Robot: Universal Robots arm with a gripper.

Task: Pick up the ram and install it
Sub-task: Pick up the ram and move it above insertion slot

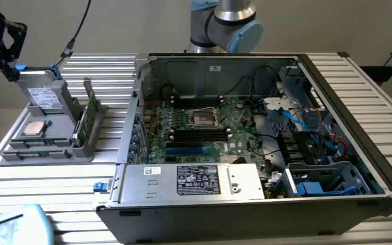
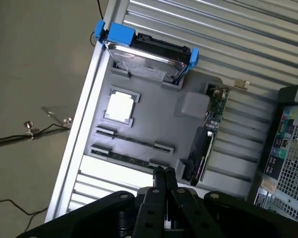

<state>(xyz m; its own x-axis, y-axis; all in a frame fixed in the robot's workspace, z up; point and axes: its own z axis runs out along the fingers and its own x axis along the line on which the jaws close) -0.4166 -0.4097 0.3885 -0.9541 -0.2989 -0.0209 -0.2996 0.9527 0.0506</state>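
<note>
The ram (image 1: 92,113) is green with dark chips, set in a plain grey holder (image 1: 63,122) beside a silver hard drive (image 1: 45,95) with blue tabs. The table (image 1: 39,181) is silvery, ribbed in parallel slats. The motherboard (image 1: 206,127) is green with black slots and one blue, and the gripper (image 2: 164,174) is matte black.
</note>
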